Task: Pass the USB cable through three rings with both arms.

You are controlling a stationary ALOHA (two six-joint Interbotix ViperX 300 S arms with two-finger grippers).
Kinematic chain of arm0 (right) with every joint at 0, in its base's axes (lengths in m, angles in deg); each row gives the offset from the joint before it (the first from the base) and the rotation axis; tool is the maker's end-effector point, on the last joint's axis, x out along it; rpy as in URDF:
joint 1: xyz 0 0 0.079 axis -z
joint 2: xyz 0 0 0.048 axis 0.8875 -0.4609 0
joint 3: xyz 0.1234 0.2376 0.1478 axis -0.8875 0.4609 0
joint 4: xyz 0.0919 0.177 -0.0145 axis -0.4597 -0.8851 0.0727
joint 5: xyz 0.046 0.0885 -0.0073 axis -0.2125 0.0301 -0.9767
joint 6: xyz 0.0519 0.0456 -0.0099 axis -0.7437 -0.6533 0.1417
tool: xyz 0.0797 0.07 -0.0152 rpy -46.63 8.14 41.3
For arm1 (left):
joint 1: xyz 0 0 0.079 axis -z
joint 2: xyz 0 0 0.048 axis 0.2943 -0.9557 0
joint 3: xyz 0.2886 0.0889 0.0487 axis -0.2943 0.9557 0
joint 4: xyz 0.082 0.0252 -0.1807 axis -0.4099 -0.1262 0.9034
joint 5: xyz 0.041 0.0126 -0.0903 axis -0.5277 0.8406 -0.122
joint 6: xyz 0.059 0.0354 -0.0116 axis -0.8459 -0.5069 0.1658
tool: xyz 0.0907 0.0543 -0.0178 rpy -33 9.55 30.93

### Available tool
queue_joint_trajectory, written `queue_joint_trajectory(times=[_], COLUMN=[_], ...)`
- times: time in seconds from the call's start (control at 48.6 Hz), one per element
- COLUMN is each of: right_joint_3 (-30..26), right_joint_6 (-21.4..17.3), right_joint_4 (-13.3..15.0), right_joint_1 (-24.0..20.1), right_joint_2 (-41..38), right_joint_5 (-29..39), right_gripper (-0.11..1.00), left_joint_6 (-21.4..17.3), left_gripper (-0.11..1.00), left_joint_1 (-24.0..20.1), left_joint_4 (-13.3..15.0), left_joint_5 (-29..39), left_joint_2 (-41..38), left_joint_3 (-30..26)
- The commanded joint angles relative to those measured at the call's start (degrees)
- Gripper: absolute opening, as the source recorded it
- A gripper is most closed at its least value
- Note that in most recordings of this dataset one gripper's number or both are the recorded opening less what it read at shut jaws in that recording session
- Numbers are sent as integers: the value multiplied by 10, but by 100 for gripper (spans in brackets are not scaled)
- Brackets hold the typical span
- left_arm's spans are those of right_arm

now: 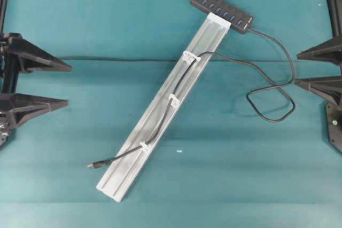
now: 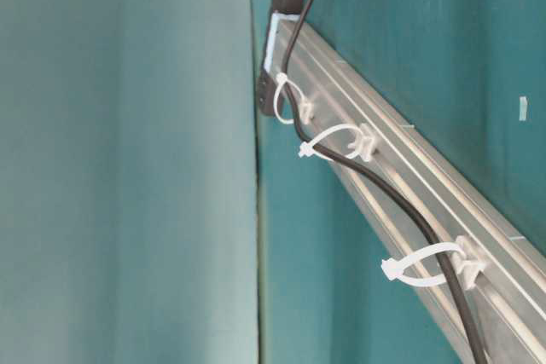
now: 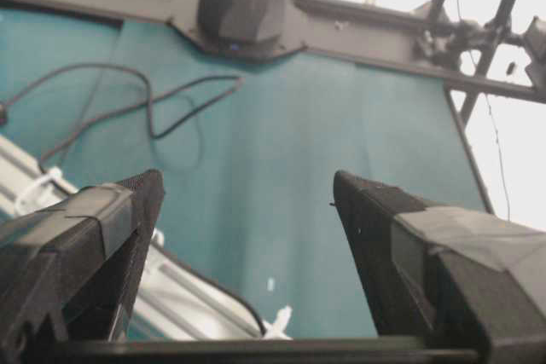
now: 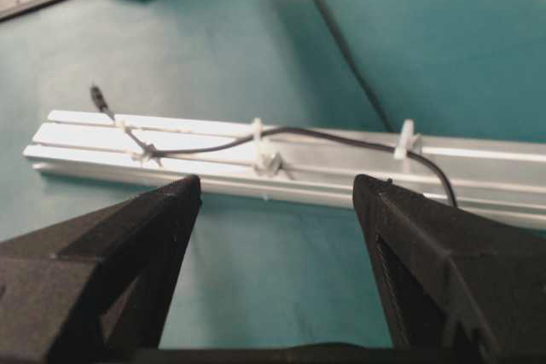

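**A:** Where did the USB cable (image 1: 160, 126) lie when you looked down from overhead?

**B:** Along the rail (image 1: 163, 110), which ran from about one o'clock down to seven o'clock across the desk (image 1: 80, 121). The cable appeared to run through all three rings (image 1: 173, 99), and its plug (image 1: 95, 165) stuck out past the lowest ring toward eight o'clock, resting just off the rail's edge.

**A:** And the arms?

**B:** Both were well clear. The left gripper (image 1: 68, 85) sat at nine o'clock with its fingers released and nothing between them; the right gripper (image 1: 295, 69) sat at three o'clock, likewise spread and empty.

**A:** Which was nearer the free end?

**B:** The left, I'd judge. The plug lay toward five o'clock from its fingers. The right was closer to the slack loop (image 1: 270, 105) trailing from the hub (image 1: 222, 10).

**A:** So what remained?

**B:** Little, by my reading: the threading looked complete.
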Motion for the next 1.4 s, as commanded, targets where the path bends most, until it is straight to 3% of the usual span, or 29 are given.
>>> queue_joint_trajectory(times=[0.0, 1.377], right_joint_3=[-6, -15], right_joint_6=[-4, -9], right_joint_4=[2, 10], right_joint_1=[-4, -3], right_joint_2=[3, 29], right_joint_5=[-6, -4], right_gripper=[82, 82], left_joint_6=[-2, 0], left_gripper=[88, 88], left_joint_1=[-2, -2], left_joint_4=[-3, -3], left_joint_5=[-6, -11], left_joint_2=[4, 19], left_joint_3=[-9, -11])
